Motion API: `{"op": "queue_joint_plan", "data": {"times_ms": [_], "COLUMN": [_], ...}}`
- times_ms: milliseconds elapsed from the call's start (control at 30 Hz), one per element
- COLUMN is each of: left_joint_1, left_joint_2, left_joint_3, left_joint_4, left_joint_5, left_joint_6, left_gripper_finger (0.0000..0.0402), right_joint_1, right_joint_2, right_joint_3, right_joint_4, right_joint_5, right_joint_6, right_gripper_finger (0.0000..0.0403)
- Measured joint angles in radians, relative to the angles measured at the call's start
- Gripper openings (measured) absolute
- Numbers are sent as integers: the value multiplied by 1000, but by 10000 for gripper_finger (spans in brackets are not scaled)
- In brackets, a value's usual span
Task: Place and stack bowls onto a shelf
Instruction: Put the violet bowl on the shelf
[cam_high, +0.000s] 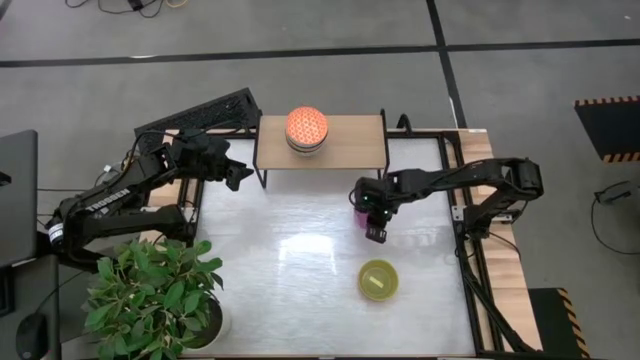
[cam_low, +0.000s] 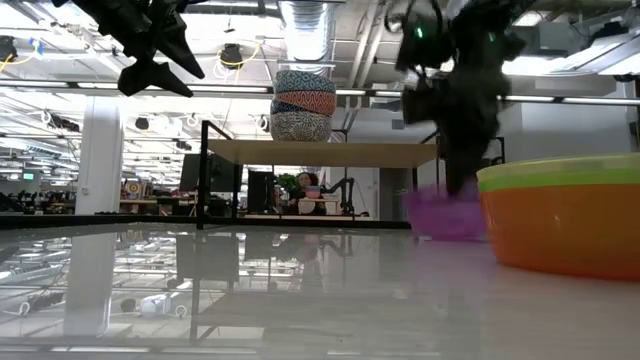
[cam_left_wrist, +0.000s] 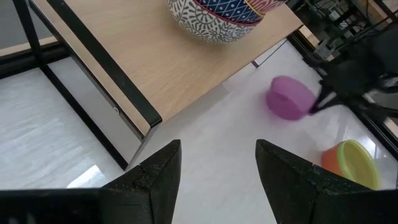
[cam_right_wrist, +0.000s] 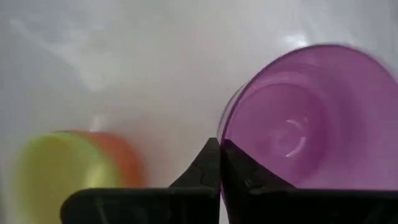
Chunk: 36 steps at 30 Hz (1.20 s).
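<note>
Now our right gripper (cam_high: 370, 222) sits over the middle of the white desk (cam_high: 300, 290), in front of the shelf's right end, with its jaws pinched tight on the rim of the purple bowl (cam_right_wrist: 298, 118). In the right wrist view the two dark fingertips (cam_right_wrist: 219, 163) meet at the bowl's edge, and the bowl's hollow faces the camera. In the low view the purple bowl (cam_low: 446, 212) hangs tilted under that gripper, close to the desk; we cannot tell whether it touches the surface.

Our left gripper (cam_high: 238, 172) hovers off the shelf's left end, above the desk, its jaws standing partly open with nothing between them; the left wrist view shows both fingers (cam_left_wrist: 155, 180) apart over bare desk.

On the shelf (cam_high: 350, 145), a light wood plank on thin black legs, we see a stack of patterned bowls (cam_low: 303, 104) near its middle: a grey-and-white one at the bottom, a blue one on it, then an orange one, and a blue one on top.

Nearer the front of the desk, apart from the purple bowl, stands another stack (cam_high: 379, 280): a yellow-green bowl nested in an orange one. A potted plant (cam_high: 160, 295) stands at the desk's front left corner.
</note>
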<state>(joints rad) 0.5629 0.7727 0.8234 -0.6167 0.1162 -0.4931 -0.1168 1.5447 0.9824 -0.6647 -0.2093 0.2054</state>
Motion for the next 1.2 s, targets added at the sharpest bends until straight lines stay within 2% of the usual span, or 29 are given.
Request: {"op": "queue_joint_plan", "data": {"times_ms": [100,233,333,467,600,767,1000,1200], "left_joint_1": [0,0,0,0,0,0,0,0], "left_joint_2": [0,0,0,0,0,0,0,0], "left_joint_3": [0,0,0,0,0,0,0,0], "left_joint_4": [0,0,0,-5,-5,-5,-6,-6], "left_joint_5": [0,0,2,3,3,2,-9,-25], "left_joint_6": [-3,-4,-4,-6,-6,-1,-1,-7], "left_gripper_finger": [190,190,190,190,190,190,190,190], "right_joint_1": [-5,-41,-78,-112,-168,-292,-402,-412], "right_joint_2": [-29,-55,-54,-53,-51,-23,69,151], "right_joint_3": [90,266,425,571,598,601,611,648], "right_joint_4": [-57,-168,-281,-362,-391,-347,-332,-365], "right_joint_5": [-84,-140,-117,-8,95,130,118,129], "right_joint_6": [-36,-132,-219,-358,-474,-578,-665,-722], "right_gripper_finger": [21,21,21,21,21,21,21,21]}}
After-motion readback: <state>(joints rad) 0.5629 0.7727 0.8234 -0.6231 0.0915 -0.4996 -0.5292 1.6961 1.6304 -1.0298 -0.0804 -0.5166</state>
